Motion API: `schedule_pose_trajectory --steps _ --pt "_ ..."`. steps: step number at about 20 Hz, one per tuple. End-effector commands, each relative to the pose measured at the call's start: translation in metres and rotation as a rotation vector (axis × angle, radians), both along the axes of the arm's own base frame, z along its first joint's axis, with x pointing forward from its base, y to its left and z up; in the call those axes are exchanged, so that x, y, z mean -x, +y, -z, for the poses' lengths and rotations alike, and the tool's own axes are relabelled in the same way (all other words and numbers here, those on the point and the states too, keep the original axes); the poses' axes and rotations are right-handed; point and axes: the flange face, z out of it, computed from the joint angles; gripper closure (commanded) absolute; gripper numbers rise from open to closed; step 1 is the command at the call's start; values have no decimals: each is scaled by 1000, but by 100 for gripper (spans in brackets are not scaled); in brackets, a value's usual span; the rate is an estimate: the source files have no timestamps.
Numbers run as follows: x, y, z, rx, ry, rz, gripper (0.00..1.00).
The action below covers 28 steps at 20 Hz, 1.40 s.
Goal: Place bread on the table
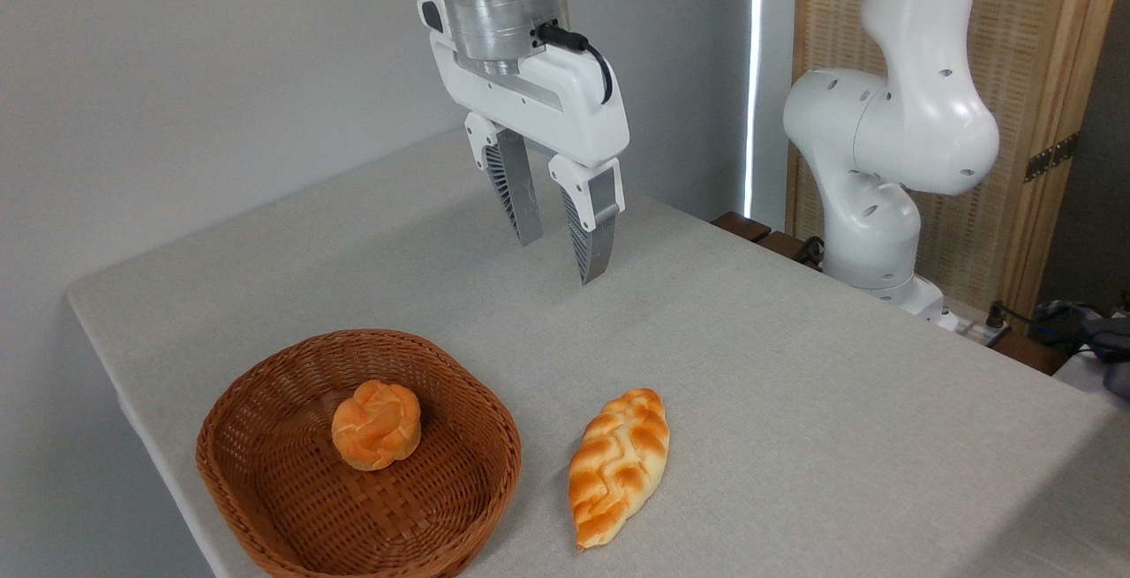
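Grey table (794, 366), two breads (376, 424), one basket (265, 499)

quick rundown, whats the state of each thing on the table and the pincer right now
bun: lying inside the basket, not gripped
basket: upright on the table, holds only the bun
loaf: lying flat on the table, right of the basket, apart from it
pincer: open, empty, raised above the table behind the basket and loaf
table: bears basket and loaf
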Motion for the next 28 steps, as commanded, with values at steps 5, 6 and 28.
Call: schedule_pose_trajectory --steps 5,6,28 --pt "-6 6 -3 12 0 3 0" --pt "-6 5 -3 12 0 5 0" --pt "-14 2 1 23 -27 -7 0"
